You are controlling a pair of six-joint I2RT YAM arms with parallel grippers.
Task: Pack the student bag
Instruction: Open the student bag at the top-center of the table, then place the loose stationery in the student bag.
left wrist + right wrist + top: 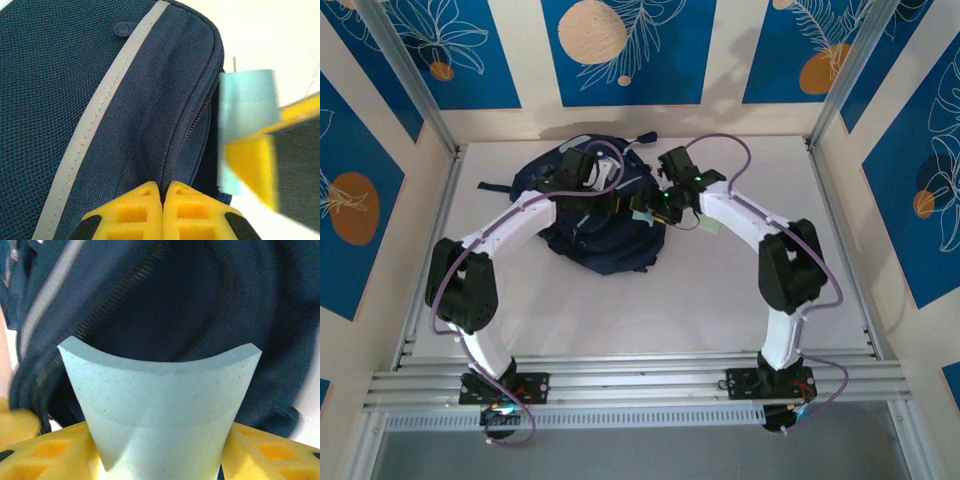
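A: Counts?
B: One student bag (605, 248), a large dark navy fabric backpack. One pale blue foam piece (160, 395). Two white-and-black arms, left arm (510, 228) and right arm (750, 222), so two yellow-fingered tools.
A: Bag where?
B: Lying on the white table (720, 300), far half, left of centre, between the two wrists.
A: Tool states?
B: Left tool (162, 197): fingers pressed together, tips at a seam by the bag's zipper (197, 120). Cannot tell if fabric is pinched. Right tool (160, 455): clamped on the foam piece, which bows into a curve between the fingers, just beside the bag.
A: View differences?
B: Left wrist view gives the light grey stripe (95, 130) and a round snap (122, 29) up close, foam at its right side. Top view gives the whole table and both arms bolted to the aluminium rail (640, 380).
A: Room?
B: Cream walls, blue panels (620, 45) with white leaf outlines and orange discs, metal corner posts (405, 75).
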